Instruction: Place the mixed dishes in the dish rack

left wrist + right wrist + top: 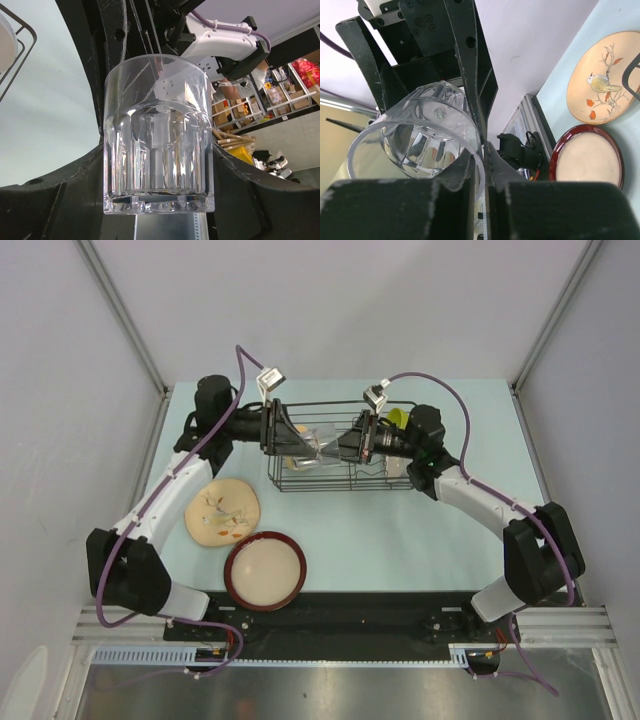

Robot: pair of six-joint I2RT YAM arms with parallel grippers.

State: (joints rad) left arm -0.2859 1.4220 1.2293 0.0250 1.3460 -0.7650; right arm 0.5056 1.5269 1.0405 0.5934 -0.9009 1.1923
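Right gripper point(481, 162) pinches the glass point(159, 140) by its rim, over the rack point(345, 485).
Nearest, the dish point(265, 570) and plate point(222, 512) lie flat, just beside each other, on the pale table point(400, 540). Beyond them, the left gripper point(305, 443) brackets the glass body; whether it presses, I cannot tell. It looks rigid, slick and breakable, so the fluted wall seems a surer hold than the thin rim. White walls point(350, 300) close in behind.

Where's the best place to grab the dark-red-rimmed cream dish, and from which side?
Pinch the red rim of the dark-red-rimmed cream dish, one finger inside and one outside, coming down from above. It lies flat, open side up, on the table, so only the rim offers an edge. Probably best on the side away from the floral plate, which lies right beside its far-left edge.
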